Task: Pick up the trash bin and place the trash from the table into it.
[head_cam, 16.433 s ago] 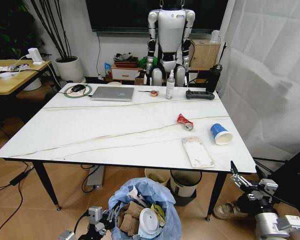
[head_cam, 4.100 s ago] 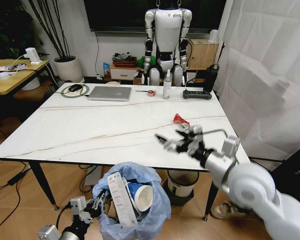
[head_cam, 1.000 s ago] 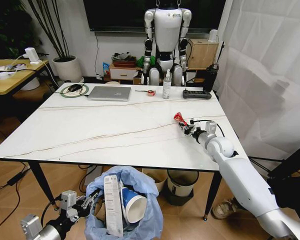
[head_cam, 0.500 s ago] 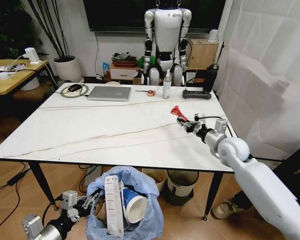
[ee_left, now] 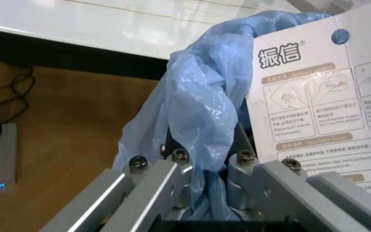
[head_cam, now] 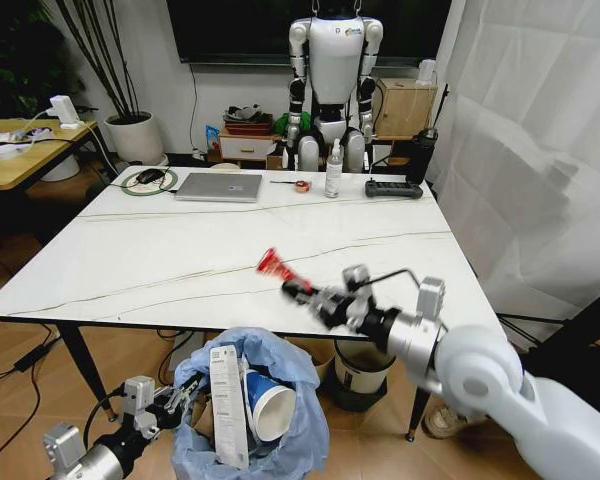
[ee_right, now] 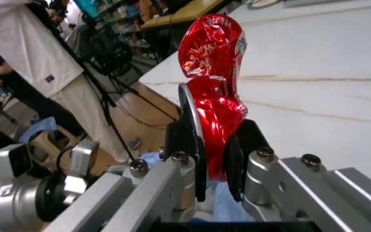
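The right gripper is clamped on the crushed red can, holding it in the air over the near edge of the counter. In the right wrist view the can stands upright between the two fingers, pinched at its lower half, its crumpled top rising above them.

The bin, lined with a light-blue bag, sits below the counter's near edge, lower than the can. A white packet and a blue-white cup stick up out of it.

The left gripper is at the bin's rim on the side away from the right arm. In the left wrist view its fingers are closed on a fold of the bag, with the printed packet just beside them.

At the counter's far edge lie a laptop and a spray bottle.
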Motion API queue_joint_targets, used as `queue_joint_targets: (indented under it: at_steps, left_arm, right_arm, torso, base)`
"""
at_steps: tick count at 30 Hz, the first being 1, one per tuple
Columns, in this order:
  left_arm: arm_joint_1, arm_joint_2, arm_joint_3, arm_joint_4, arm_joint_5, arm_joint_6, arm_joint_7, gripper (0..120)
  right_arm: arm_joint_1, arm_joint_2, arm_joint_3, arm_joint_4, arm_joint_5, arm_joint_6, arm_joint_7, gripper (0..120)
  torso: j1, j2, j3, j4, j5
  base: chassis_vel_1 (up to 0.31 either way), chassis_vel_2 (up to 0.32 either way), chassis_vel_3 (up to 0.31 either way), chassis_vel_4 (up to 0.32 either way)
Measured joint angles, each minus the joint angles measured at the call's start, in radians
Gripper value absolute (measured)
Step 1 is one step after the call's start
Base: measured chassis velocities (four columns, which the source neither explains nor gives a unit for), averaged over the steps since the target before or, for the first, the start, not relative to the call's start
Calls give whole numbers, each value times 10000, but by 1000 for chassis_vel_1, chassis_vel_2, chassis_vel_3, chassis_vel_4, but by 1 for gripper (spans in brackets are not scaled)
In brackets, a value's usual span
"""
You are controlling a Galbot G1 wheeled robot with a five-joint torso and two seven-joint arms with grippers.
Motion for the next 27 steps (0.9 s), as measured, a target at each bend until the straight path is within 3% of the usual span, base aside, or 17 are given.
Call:
queue_joint_targets:
  at_steps: [9, 27]
  left_arm:
    - [-132, 4, 67, 6, -67, 10, -40, 1]
    - [-213, 20, 16, 49, -153, 65, -155, 1]
  right_arm:
    - [-860, 306, -690, 231, -146, 20, 572, 8]
    - [-1044, 523, -1307, 304, -179, 48, 713, 8]
  torso:
    - [2, 0, 1, -1, 1]
    - [2, 0, 1, 1, 0]
  base:
    - [0, 0, 0, 0]
    - [0, 0, 0, 0]
